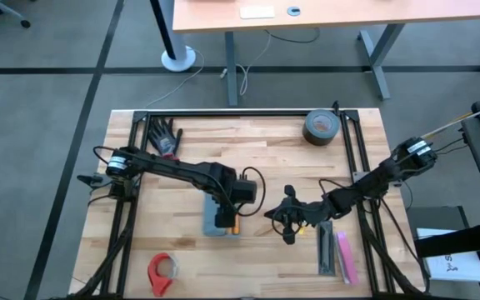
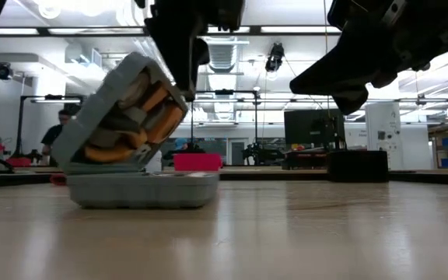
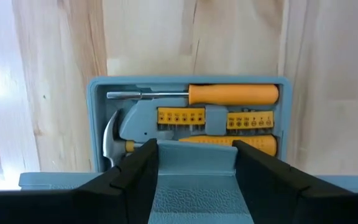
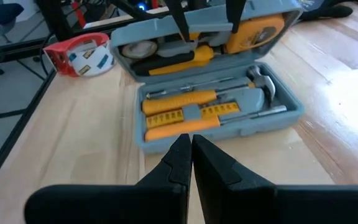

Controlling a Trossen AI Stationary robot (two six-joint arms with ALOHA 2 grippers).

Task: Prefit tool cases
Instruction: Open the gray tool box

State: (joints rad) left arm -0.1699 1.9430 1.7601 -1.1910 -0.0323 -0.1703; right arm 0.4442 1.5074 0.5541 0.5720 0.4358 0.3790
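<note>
Now look at the flat blue-grey plastic tool case point(image 1: 221, 218). It lies about midway between the front and back edges of the wooden table point(image 1: 265, 154), a bit left of the middle. Its lid is half up, tilted over the bottom half. Inside you can see a small hammer point(image 3: 112, 140), yellow-handled screwdrivers point(image 3: 232, 94) and a row of little bits.

Your left gripper point(image 3: 194, 163) has its fingers spread and set on either side of the lid's edge, so it is holding the lid. Your right gripper point(image 4: 188, 163) is pressed together with nothing in it. It hangs just beside the case, on its right, above the table.

I think the case is hard and stiff but smooth, so it may slip. With tools in it, the bottom should stay put. Hold the lid by its free edge, in the middle, and move it slowly so the tools do not jump out.

Other things lie well away: a red tape holder point(image 1: 162, 272) near the front left corner, black gloves point(image 1: 164, 136) at the back left, a dark tape roll point(image 1: 321, 127) at the back right, and black and pink bars point(image 1: 337, 254) at the front right. Only the right arm is close enough to get in the way.
</note>
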